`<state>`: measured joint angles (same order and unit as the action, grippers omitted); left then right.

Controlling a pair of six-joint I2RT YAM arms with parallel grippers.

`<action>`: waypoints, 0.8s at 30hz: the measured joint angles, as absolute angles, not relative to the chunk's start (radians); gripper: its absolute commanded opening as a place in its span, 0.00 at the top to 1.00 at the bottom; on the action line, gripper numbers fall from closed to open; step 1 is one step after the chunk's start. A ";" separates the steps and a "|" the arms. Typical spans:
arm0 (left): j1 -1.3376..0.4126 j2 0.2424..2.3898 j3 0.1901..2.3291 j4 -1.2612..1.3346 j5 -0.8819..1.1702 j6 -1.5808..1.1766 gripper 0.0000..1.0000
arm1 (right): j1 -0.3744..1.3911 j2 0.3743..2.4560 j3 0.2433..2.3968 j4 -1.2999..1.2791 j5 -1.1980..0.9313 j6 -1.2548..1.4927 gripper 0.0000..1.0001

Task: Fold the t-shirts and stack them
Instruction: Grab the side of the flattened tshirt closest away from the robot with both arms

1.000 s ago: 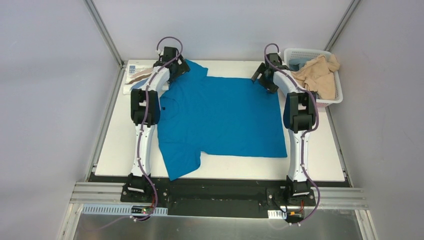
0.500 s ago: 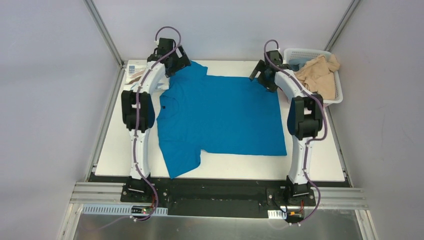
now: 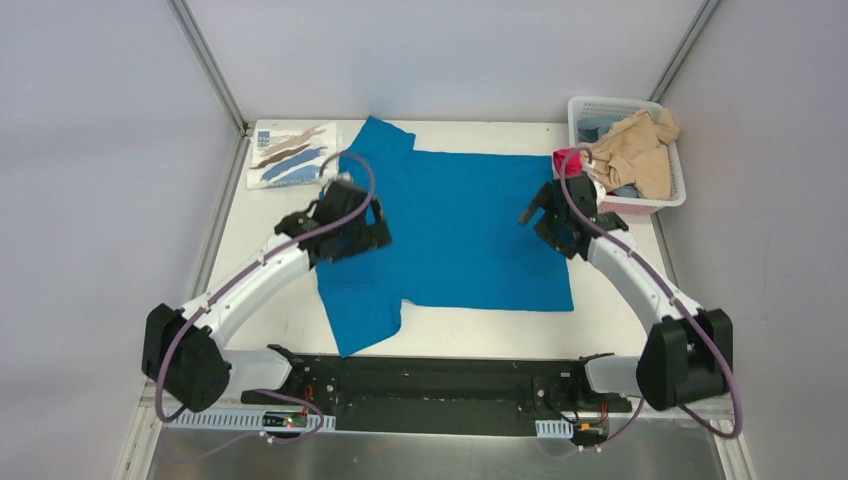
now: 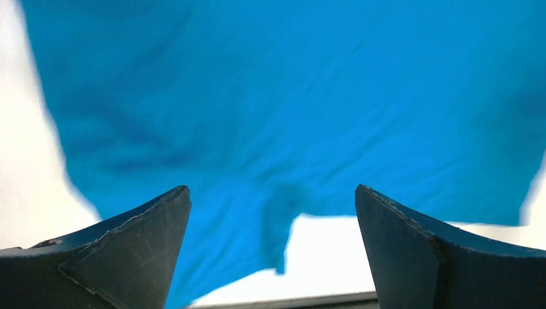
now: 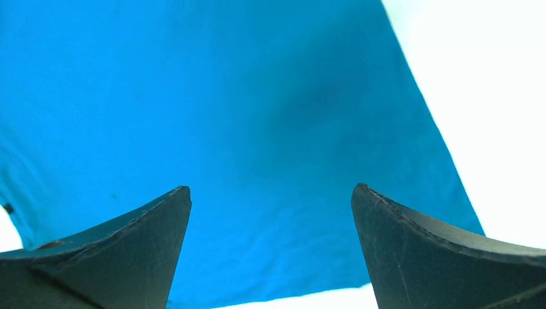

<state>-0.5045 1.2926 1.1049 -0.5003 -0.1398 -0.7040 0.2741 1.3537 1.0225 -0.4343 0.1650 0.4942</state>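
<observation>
A bright blue short-sleeved shirt (image 3: 455, 230) lies spread flat on the white table, collar to the left, one sleeve at the far edge and one at the near left. It fills the left wrist view (image 4: 290, 96) and the right wrist view (image 5: 225, 129). My left gripper (image 3: 372, 225) is open and empty above the shirt's left part. My right gripper (image 3: 540, 225) is open and empty above the shirt's right edge. A folded white shirt with brown and blue brushstrokes (image 3: 290, 155) lies at the far left corner.
A white mesh basket (image 3: 672, 195) stands at the far right, holding a beige shirt (image 3: 635, 150), with pink and pale-blue cloth beside it. Bare white table (image 3: 250, 250) shows left of the blue shirt. The table's near edge runs along the black rail.
Both arms have pulled back from the far edge toward the near side. The grippers now hover over the middle of the shirt's left and right sides. The brushstroke shirt is uncovered.
</observation>
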 measured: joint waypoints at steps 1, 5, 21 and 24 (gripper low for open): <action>-0.525 1.259 1.030 -0.534 -0.144 -0.731 0.00 | 0.273 1.313 0.969 -0.434 0.170 0.506 0.01; -0.574 1.127 0.824 -0.701 -0.170 -0.839 0.01 | 0.268 1.187 0.829 -0.437 0.183 0.543 0.01; -0.695 0.945 0.567 -0.904 -0.031 -1.042 0.51 | 0.257 1.086 0.766 -0.397 0.224 0.613 0.01; -0.694 0.989 0.567 -0.898 -0.031 -1.039 0.60 | 0.254 1.091 0.766 -0.397 0.228 0.613 0.01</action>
<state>-0.6945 0.9886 0.5671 -0.8982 -0.0307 -1.0393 0.2539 1.0912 0.7658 -0.3969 0.2283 0.6132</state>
